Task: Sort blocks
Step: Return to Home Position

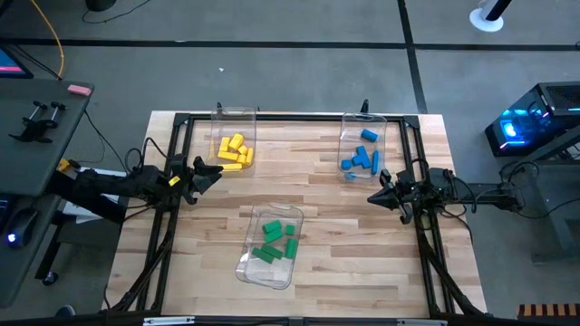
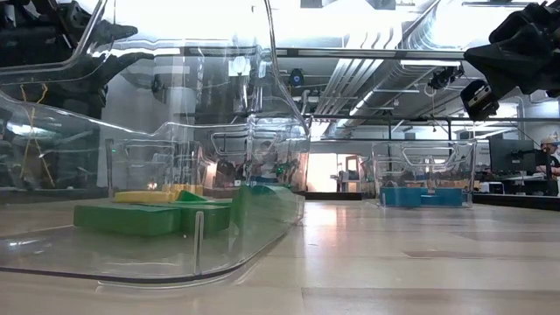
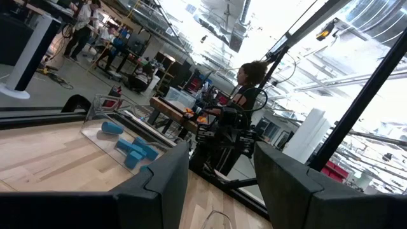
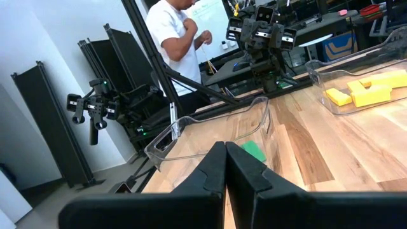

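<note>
At the left of the high view, the left gripper (image 1: 214,171) hovers above the table (image 1: 362,263), its fingers spread apart and empty. Near it, the yellow blocks (image 1: 234,151) lie in the upper left bin (image 1: 234,112). The green blocks (image 1: 277,241) lie in the lower centre bin (image 1: 263,276), and the blue blocks (image 1: 362,159) in the upper right bin (image 1: 364,118). At the right hangs the right gripper (image 1: 373,195), its fingers pressed together and holding nothing.

We've got two slim, matte-black jointed arms. The left arm (image 1: 118,184) wears yellow tags (image 1: 174,181) just behind the left gripper (image 1: 210,172). The right arm (image 1: 471,192) is dark throughout, with thin black cables (image 1: 453,184) looping along it. The right gripper (image 1: 375,196) has chunky, angular moulded fingers (image 4: 197,181).
</note>
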